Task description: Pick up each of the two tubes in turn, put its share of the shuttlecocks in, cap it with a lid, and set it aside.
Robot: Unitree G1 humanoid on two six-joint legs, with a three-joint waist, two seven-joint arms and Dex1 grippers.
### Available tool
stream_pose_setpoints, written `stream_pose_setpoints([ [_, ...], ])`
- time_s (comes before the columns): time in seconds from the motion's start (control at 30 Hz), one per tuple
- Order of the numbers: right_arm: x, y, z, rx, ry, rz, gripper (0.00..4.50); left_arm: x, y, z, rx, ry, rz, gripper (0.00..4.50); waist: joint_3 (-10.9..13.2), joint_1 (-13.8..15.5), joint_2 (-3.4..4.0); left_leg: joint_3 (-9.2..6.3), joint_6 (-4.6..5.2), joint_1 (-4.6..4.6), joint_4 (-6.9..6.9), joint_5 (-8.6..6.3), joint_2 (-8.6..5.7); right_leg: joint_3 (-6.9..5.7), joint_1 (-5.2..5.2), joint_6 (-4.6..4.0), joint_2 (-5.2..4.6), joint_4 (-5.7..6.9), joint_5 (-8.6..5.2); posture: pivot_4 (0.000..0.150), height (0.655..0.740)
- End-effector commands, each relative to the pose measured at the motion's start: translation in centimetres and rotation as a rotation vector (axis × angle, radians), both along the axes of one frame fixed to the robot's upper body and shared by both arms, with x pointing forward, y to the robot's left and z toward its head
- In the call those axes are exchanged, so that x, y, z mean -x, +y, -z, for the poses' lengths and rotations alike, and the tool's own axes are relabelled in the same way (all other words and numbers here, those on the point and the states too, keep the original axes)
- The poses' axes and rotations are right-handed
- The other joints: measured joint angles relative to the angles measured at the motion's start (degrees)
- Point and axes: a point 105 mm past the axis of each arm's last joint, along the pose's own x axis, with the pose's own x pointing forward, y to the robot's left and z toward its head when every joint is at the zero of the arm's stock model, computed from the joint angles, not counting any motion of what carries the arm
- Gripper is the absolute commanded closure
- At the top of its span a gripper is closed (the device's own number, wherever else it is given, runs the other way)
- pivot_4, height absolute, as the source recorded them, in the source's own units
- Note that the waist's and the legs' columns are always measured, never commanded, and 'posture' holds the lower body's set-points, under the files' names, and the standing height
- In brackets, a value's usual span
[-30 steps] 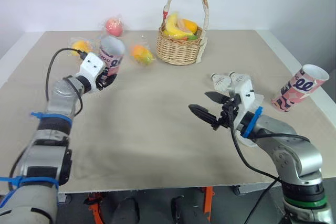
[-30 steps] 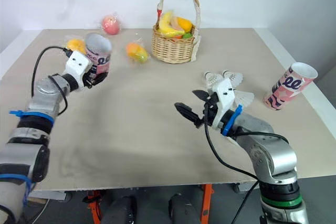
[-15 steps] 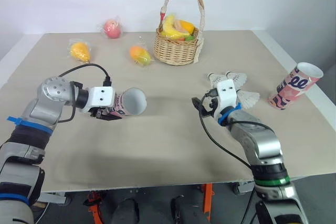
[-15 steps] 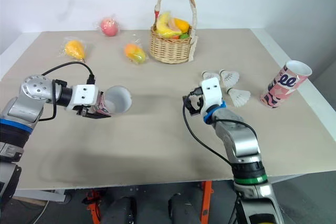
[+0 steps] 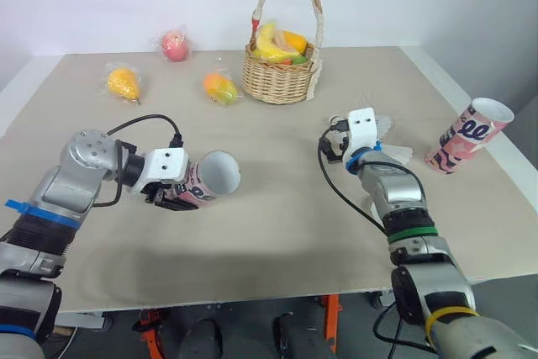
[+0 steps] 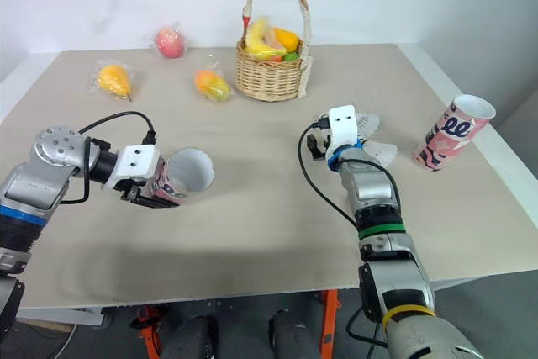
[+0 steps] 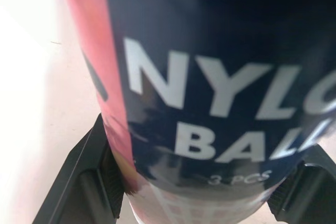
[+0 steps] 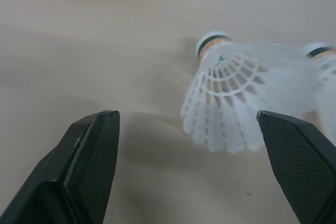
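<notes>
Left gripper [image 5: 168, 197] has brought the clamped tube [image 5: 212, 181] in from the table's [image 5: 277, 233] far edge, mouth facing right, while the right gripper [image 8: 184, 119], spread wide, reaches the shuttlecocks [image 8: 226, 98], so loading comes next, I reckon.

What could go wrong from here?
1. The shuttlecocks lie bunched together; the open right gripper may crush a skirt or scatter the neighbours.
2. The left gripper holds the tube only half upright, so a shuttlecock pushed in could slide back out.
3. The second tube sits upright near the edge of the table; a wide swing might knock it off.
</notes>
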Motion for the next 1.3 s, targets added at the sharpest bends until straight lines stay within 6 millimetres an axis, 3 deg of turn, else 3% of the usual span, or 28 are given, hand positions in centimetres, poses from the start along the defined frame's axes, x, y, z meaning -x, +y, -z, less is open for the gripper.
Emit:
stream_pose_setpoints([
  [0.03, -1.0, 0.2, -1.7, -0.010, -0.064, 0.007, 0.00, 0.5, -0.2, -1.2, 0.003, -0.021, 0.009, 1.54, 0.00, -0.41, 0.00, 0.00, 0.00, 0.00, 0.00, 0.00, -0.01, 0.01, 0.00, 0.00, -0.01, 0.00, 0.00, 0.150, 0.7400],
  [0.13, -1.6, 0.3, -2.0, 0.002, -0.077, 0.014, 0.00, 0.6, -0.1, -1.1, -0.012, -0.022, 0.006, 1.54, 0.00, -0.82, 0.01, -0.02, 0.00, -0.01, -0.01, 0.00, -0.01, 0.00, 0.00, 0.00, -0.01, 0.00, -0.01, 0.150, 0.7400],
  [0.17, -1.7, 0.3, -2.1, 0.002, -0.083, 0.012, 0.53, 0.7, -0.1, -1.0, -0.014, -0.022, 0.006, 1.59, 0.00, -0.88, 0.01, -0.01, 0.00, -0.01, -0.01, 0.00, -0.01, 0.00, 0.00, 0.00, -0.02, 0.00, -0.01, 0.150, 0.7400],
  [0.23, -1.9, 0.3, -2.0, 0.014, -0.090, 0.010, 1.12, 0.8, -0.2, -1.0, -0.012, -0.022, 0.006, 1.59, 0.00, -1.04, 0.01, -0.01, 0.00, 0.00, -0.01, 0.00, -0.02, 0.00, 0.01, 0.00, -0.02, 0.00, -0.01, 0.150, 0.7400],
  [0.27, -2.0, 0.3, -1.9, 0.012, -0.089, 0.008, 1.74, 0.9, -0.2, -1.0, -0.008, -0.020, 0.005, 1.59, 0.00, -1.08, 0.00, -0.01, 0.00, 0.01, -0.02, 0.00, -0.01, 0.01, 0.01, 0.00, -0.02, 0.00, 0.00, 0.150, 0.7400],
  [0.37, -2.0, 0.3, -1.8, 0.003, -0.089, 0.008, 2.95, 1.0, -0.1, -0.8, -0.007, -0.015, 0.003, 1.59, 0.00, -1.08, 0.01, -0.02, 0.00, 0.03, -0.07, 0.00, -0.01, 0.01, 0.01, -0.02, -0.01, 0.00, -0.02, 0.150, 0.7400],
  [0.4, -2.0, 0.2, -1.6, -0.002, -0.087, 0.008, 3.59, 1.0, -0.1, -0.7, -0.008, -0.011, 0.004, 1.59, 0.01, -1.08, 0.01, -0.02, 0.00, 0.03, -0.07, 0.00, -0.01, 0.00, 0.01, -0.03, -0.01, 0.00, -0.02, 0.150, 0.7400],
  [0.47, -1.9, 0.2, -1.5, -0.014, -0.084, 0.006, 4.33, 1.1, -0.1, -0.6, -0.008, -0.007, 0.003, 1.59, 0.01, -1.08, 0.01, -0.01, 0.00, 0.02, -0.08, 0.00, -0.01, 0.01, 0.00, -0.03, -0.02, 0.00, -0.02, 0.150, 0.7400],
  [0.63, -1.5, 1.0, -1.7, -0.035, -0.106, -0.063, 4.43, 1.1, -0.2, -0.3, 0.000, 0.000, 0.005, 1.59, 0.01, -1.09, 0.01, -0.03, 0.00, 0.05, -0.08, 0.00, 0.00, 0.00, 0.01, -0.03, 0.00, 0.02, -0.02, 0.150, 0.7400],
  [0.73, 0.1, 1.9, -4.3, -0.003, -0.221, -0.199, 4.43, 1.0, -0.2, 0.1, 0.002, 0.011, 0.002, 1.59, 0.01, -0.95, 0.02, -0.04, 0.00, 0.04, -0.08, 0.00, -0.01, 0.00, 0.02, -0.02, -0.01, 0.02, -0.03, 0.150, 0.7400],
  [0.83, 2.8, 3.5, -6.5, 0.043, -0.302, -0.352, 4.43, 1.0, -0.2, 0.6, -0.001, 0.027, 0.001, 1.59, 0.04, -0.86, 0.07, -0.13, 0.00, -0.02, -0.08, 0.00, -0.04, -0.05, 0.00, 0.01, -0.05, 0.02, -0.06, 0.150, 0.7400],
  [0.9, 8.6, 6.0, -8.6, 0.176, -0.399, -0.676, 4.43, 1.0, -0.2, 0.8, -0.001, 0.034, 0.002, 1.59, 0.04, -0.86, 0.08, -0.13, 0.00, -0.02, -0.08, -0.01, -0.04, -0.05, 0.01, 0.01, -0.05, 0.03, -0.06, 0.150, 0.7400],
  [0.97, 13.9, 7.4, -8.4, 0.330, -0.384, -0.954, 4.43, 1.0, -0.1, 0.9, 0.000, 0.037, 0.003, 1.59, 0.17, -0.14, 0.32, -0.12, 0.00, 0.05, -0.05, 0.00, -0.04, -0.05, 0.06, 0.02, -0.04, 0.05, -0.05, 0.150, 0.7400],
  [1.1, 16.2, 7.4, -8.9, 0.490, -0.342, -1.053, 4.43, 0.8, 0.0, 1.1, 0.000, 0.043, 0.005, 1.59, 0.20, 0.32, 0.41, -0.24, 0.06, 0.17, -0.03, -0.08, -0.03, -0.12, 0.21, 0.30, 0.01, 0.04, -0.43, 0.150, 0.7400],
  [1.23, 18.1, 9.2, -9.8, 0.647, -0.382, -1.197, 4.43, 0.5, -0.2, 1.2, 0.001, 0.044, 0.014, 1.59, 0.20, 0.35, 0.41, -0.21, 0.22, 0.33, 0.01, 0.14, 0.01, -0.16, 0.27, 0.18, 0.06, 0.09, -0.15, 0.150, 0.7400],
  [1.3, 18.1, 10.0, -10.3, 0.691, -0.411, -1.221, 4.43, 0.5, -0.2, 1.2, 0.003, 0.043, 0.018, 1.59, 0.20, 0.37, 0.41, -0.17, 0.29, 0.35, 0.03, 0.22, 0.03, -0.16, 0.26, 0.07, 0.05, 0.09, -0.10, 0.150, 0.7400],
])
